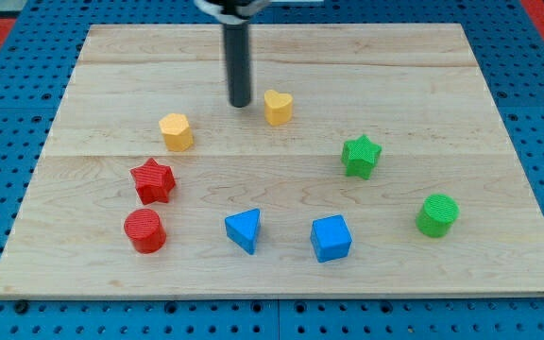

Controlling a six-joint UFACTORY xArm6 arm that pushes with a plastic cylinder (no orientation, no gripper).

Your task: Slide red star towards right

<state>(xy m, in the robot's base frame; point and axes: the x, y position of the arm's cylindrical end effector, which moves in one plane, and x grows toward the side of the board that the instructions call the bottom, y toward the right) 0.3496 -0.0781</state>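
My tip, a bare rod with no pincer and holding nothing, rests upper centre beside the yellow heart, well above-right of the red star.

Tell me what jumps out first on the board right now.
My tip stands near the view's top, just left of the yellow heart and well above the red star, touching neither. The red star sits at the view's left, right above the red cylinder. The other blocks curve around the wooden board in a loose ring.
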